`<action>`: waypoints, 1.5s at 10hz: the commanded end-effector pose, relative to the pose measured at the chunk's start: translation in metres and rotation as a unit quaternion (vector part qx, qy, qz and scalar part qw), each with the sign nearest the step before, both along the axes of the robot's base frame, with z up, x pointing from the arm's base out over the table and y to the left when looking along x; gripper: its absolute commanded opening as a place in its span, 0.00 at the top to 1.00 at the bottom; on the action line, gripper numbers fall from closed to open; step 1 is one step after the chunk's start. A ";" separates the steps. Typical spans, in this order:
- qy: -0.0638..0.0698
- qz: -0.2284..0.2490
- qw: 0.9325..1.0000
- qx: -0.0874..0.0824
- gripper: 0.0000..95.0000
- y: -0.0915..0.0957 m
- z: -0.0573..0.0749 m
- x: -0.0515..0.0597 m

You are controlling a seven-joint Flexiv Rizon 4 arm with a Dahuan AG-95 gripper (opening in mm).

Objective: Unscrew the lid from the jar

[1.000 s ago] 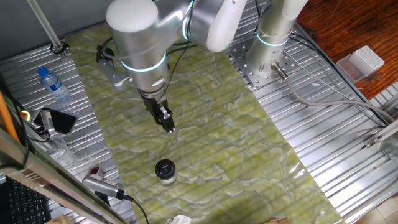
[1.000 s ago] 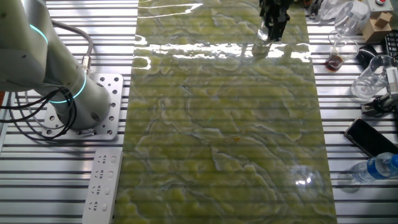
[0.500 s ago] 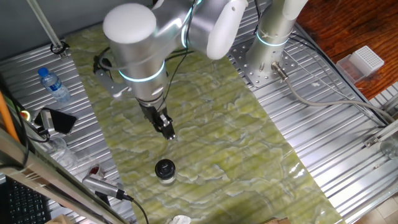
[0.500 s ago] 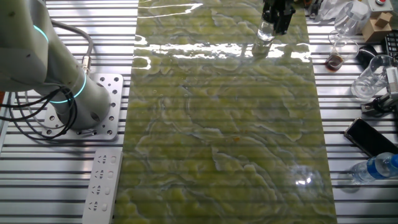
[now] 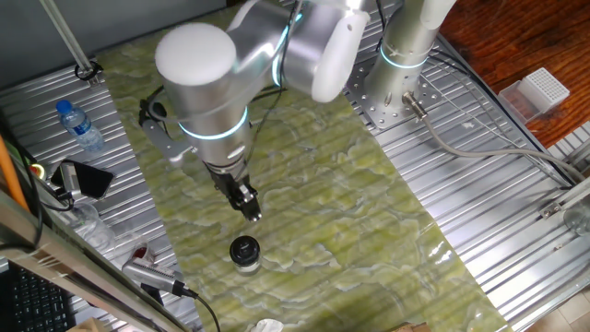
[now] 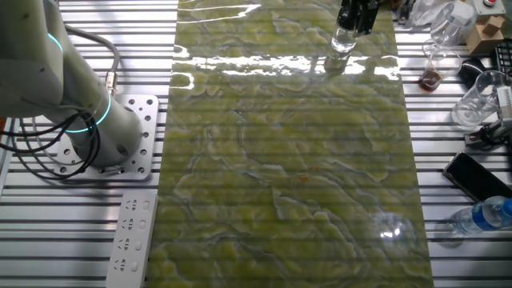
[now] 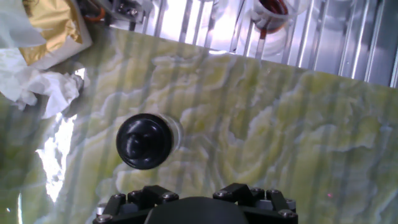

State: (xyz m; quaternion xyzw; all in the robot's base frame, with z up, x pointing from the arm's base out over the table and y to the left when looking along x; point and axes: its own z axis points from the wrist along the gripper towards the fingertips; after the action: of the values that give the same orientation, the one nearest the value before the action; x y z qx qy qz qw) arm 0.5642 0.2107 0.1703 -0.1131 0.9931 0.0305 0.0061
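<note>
The jar (image 5: 245, 262) is small and clear and stands upright on the green marbled mat (image 5: 323, 184). The black round lid (image 5: 243, 248) sits on top of it. In the hand view the lid (image 7: 144, 141) lies left of centre, with the jar's clear rim (image 7: 178, 133) showing beside it. My gripper (image 5: 249, 208) hangs a little above and beyond the jar, apart from it. Its fingers are wide open and hold nothing. In the other fixed view the jar (image 6: 342, 40) stands at the top edge just below my gripper (image 6: 357, 13). My fingers show at the bottom of the hand view.
A water bottle with a blue cap (image 5: 81, 127) and a phone (image 5: 83, 180) lie on the metal slats left of the mat. Crumpled tissue (image 7: 43, 93), a gold wrapper (image 7: 53, 25) and a cup of red liquid (image 7: 270, 12) sit near the jar. A second arm's base (image 5: 406, 55) stands far right.
My gripper has moved steadily nearer the jar in the one fixed view, and up toward the frame's top in the other. The jar has not moved.
</note>
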 end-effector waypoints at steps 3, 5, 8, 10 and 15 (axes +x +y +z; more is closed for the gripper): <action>0.000 -0.009 1.000 0.000 0.00 0.015 0.000 0.007; 0.000 -0.014 1.000 0.001 0.00 0.019 0.003 0.013; 0.002 -0.030 1.000 -0.002 0.00 0.025 0.007 0.022; 0.006 -0.035 0.999 -0.007 0.20 0.024 0.006 0.021; -0.013 -0.014 1.000 -0.021 0.00 0.024 0.006 0.021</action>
State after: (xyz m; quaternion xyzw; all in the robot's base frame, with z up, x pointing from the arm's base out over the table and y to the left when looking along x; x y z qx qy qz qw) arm 0.5850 0.2350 0.1760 -0.0823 0.9963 0.0055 0.0224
